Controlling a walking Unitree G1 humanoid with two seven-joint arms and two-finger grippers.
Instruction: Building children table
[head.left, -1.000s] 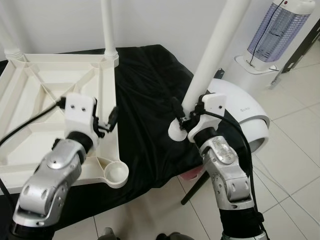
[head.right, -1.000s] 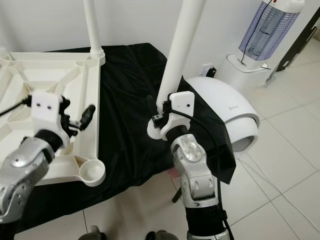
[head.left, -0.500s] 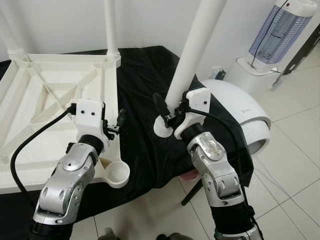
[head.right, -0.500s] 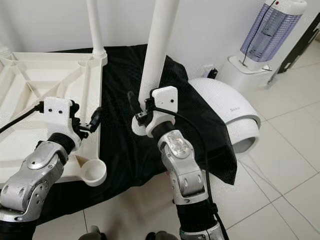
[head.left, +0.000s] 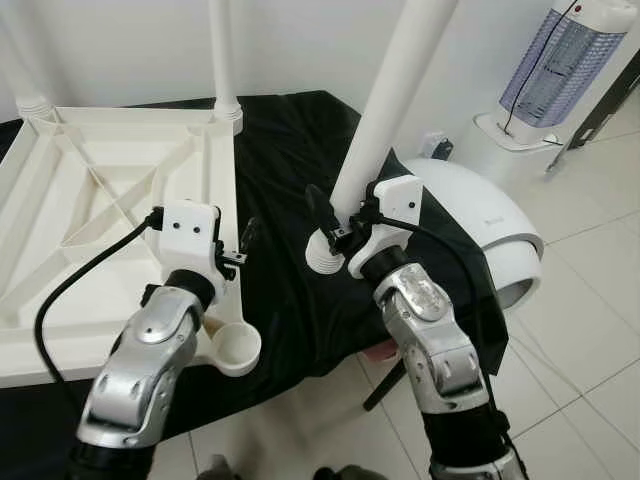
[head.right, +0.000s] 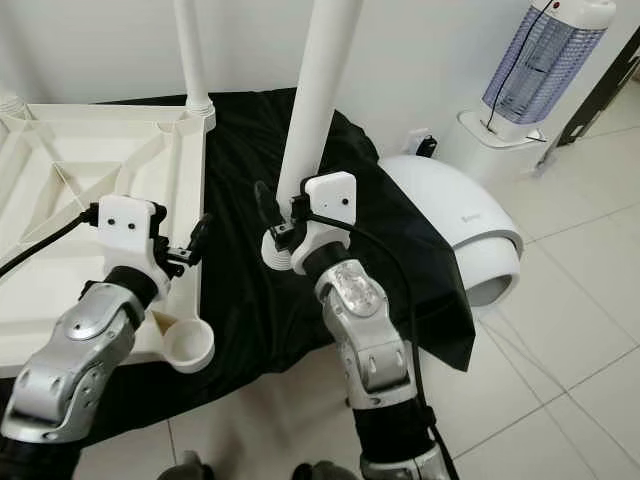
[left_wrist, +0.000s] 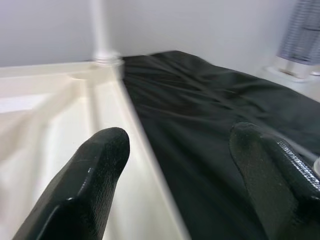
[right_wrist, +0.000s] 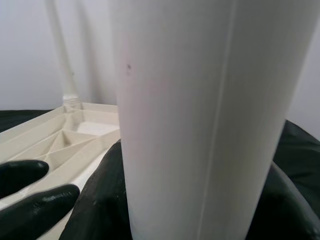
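- Since the frame one second back, the loose table leg (head.left: 385, 120) has been carried leftward over the black cloth (head.left: 290, 150), toward the upturned tabletop (head.left: 90, 200); the left gripper (head.left: 244, 243) has been kept almost in place at that top's right edge, near the empty corner socket (head.left: 237, 347).
- Right gripper (head.left: 335, 225): clamped round the leg just above its threaded foot; the leg is held upright with a slight tilt, its foot above the cloth and well apart from the socket.
- Left gripper: fingers parted, nothing held; it is placed at the tabletop's right rim, just above the empty socket.
- Tabletop: cream plastic, laid underside up on the cloth, ribs exposed; two fitted legs are seen standing in the far corners.
- Step in hand, as judged: transport of the loose leg to the near corner socket. Next move, as judged: the foot is to be brought over the socket, lined up square and screwed or pressed home, perhaps with the top steadied by the left gripper.
- Right wrist view: the leg's white shaft (right_wrist: 200, 115) is shown close up between the dark fingers (right_wrist: 35, 205), confirming the grasp.
- Left wrist view: the gap between the two fingers (left_wrist: 85, 185) is shown plainly, with rim and cloth beyond.
- Eye views alone: socket and white domed appliance (head.left: 490, 220) on the tiled floor.
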